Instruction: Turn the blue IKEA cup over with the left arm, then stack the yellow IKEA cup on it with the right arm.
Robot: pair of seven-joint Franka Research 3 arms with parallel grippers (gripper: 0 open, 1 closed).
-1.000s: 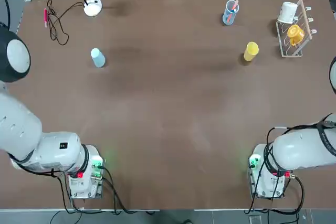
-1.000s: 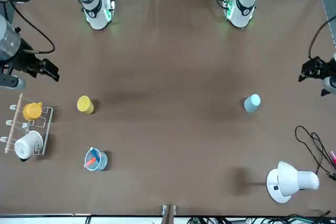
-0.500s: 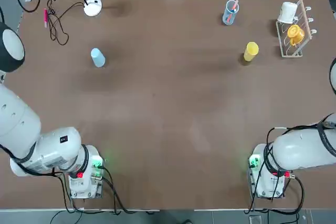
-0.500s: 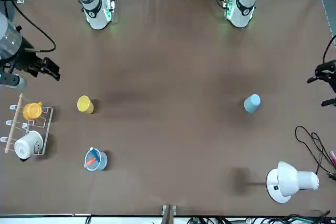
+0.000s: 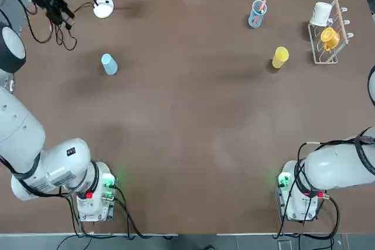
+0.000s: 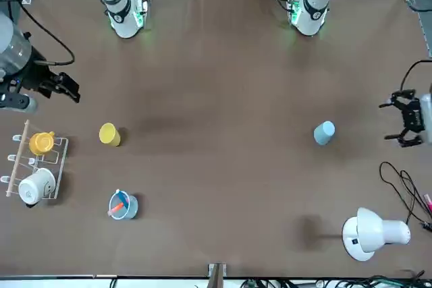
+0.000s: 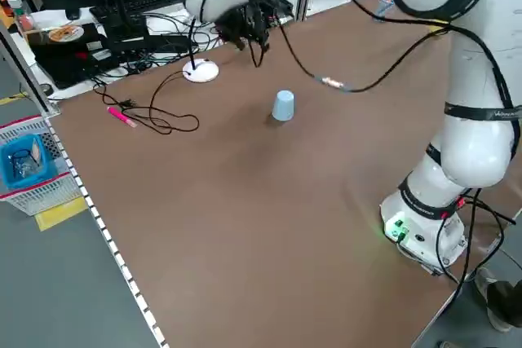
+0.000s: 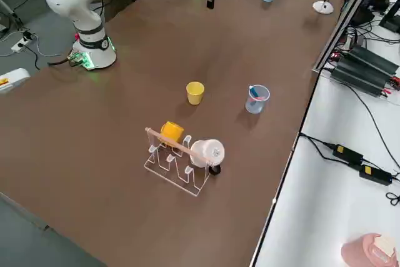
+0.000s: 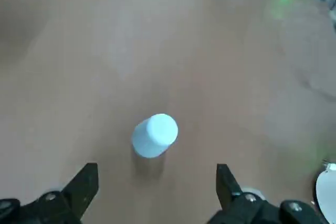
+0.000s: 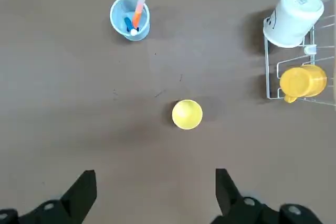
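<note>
Near lamp [image 5: 103,7], blue IKEA cup [image 5: 109,64], cable [image 5: 63,30]

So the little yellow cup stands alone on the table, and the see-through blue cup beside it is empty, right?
Not quite. The translucent blue cup is not empty: the right wrist view shows sticks standing in it, one orange-pink. The yellow cup does stand by itself on the brown table, apart from it.

Pale sky-blue cup [image 5: 109,64], plain; bright yellow cup [image 5: 280,57], plain; brown table [image 5: 193,127]; translucent blue cup [image 5: 256,13] with pink-orange sticks; white lamp [image 5: 103,7].
</note>
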